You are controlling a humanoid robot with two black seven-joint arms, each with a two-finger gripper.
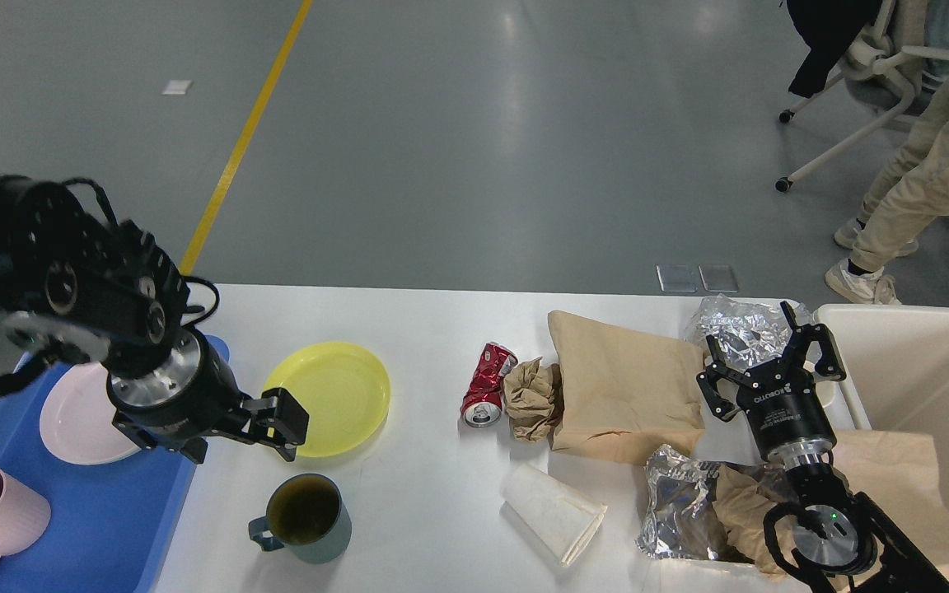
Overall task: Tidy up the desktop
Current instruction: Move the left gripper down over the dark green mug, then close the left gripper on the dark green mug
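Grey polished flooring with a yellow line is stretching behind the wide white rectangular desktop (425, 329), which is filling the lower part of the view. On it, the left gripper (281, 428) is hovering over the round yellow plastic plate's (334, 395) near edge, fingers widely parted and holding nothing. The right gripper (767, 354) is reaching with fingers spread wide over crumpled silver foil (742, 321) beside a flat brown paper bag (623, 387). A crushed red drink can (487, 383) is lying near the centre.

Desktop (433, 329) mid clear btwn plate (332, 397), can (487, 384).
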